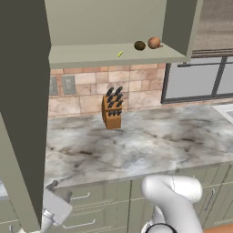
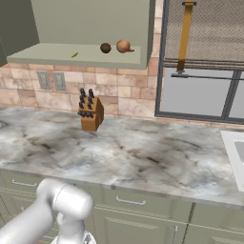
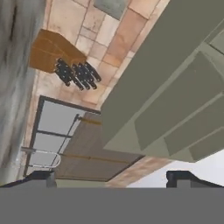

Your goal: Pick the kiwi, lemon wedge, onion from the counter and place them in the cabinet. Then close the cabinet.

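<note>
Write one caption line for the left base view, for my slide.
Kiwi, onion and lemon wedge lie in the open cabinet.

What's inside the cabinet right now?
On the cabinet shelf: the lemon wedge, the kiwi and the onion, left to right, the wedge nearest its front edge. The open door hides the far left end.

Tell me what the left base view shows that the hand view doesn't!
Left base view alone: the kiwi, onion and lemon wedge sitting on the cabinet shelf. Hand view alone: the cabinet's panelled door face. Both share the knife block, tiled wall and window.
</note>
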Controlling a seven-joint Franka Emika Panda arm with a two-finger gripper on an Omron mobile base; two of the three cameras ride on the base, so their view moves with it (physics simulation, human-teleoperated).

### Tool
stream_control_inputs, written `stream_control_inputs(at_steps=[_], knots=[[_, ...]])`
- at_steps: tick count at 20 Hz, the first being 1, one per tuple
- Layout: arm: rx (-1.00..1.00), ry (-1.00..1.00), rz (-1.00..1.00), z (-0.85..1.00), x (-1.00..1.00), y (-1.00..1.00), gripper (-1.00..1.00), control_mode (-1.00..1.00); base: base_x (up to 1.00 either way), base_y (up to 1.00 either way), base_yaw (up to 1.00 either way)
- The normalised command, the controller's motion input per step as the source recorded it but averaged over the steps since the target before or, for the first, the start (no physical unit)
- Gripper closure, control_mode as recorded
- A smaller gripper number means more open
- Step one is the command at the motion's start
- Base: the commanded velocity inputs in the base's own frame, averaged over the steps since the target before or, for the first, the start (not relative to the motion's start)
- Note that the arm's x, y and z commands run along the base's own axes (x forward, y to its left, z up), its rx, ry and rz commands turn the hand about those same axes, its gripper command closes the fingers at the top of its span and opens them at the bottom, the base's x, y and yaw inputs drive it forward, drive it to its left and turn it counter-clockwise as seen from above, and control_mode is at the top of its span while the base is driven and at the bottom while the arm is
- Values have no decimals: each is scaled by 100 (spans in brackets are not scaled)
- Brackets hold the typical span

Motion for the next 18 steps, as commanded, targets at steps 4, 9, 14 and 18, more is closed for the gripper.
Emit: stream_control_inputs(at_steps=[4,9,14,18], knots=[[-54,0,0,85,0,65,-100,-100,0,0,0],[-38,2,-2,86,0,54,-100,-100,0,0,0],[-35,7,-3,93,1,38,-100,-100,0,0,0],[-29,7,-5,82,12,24,-100,-100,0,0,0]])
